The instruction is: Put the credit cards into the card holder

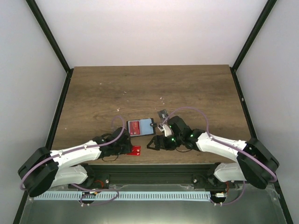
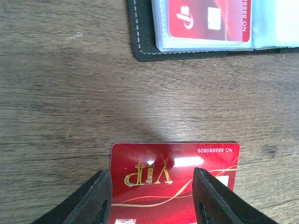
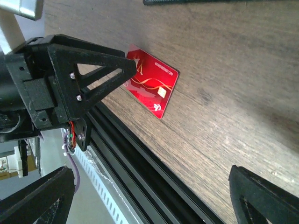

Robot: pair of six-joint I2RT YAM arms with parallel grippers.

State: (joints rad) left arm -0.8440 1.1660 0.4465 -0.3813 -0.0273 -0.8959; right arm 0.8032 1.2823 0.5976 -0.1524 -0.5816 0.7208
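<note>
At the near edge: a red VIP card [image 2: 175, 163] with gold lettering lies flat on the wooden table [image 1: 140, 88].
Left gripper [image 2: 152, 186]: jaws parted, fingers over that card's near end, not clamped on it.
Card holder [image 2: 142, 44]: lies open just beyond the VIP card, with a sleeved red card [image 2: 210, 18] in its clear pocket.
Right gripper [image 3: 149, 186]: spread wide, holding nothing.
</note>
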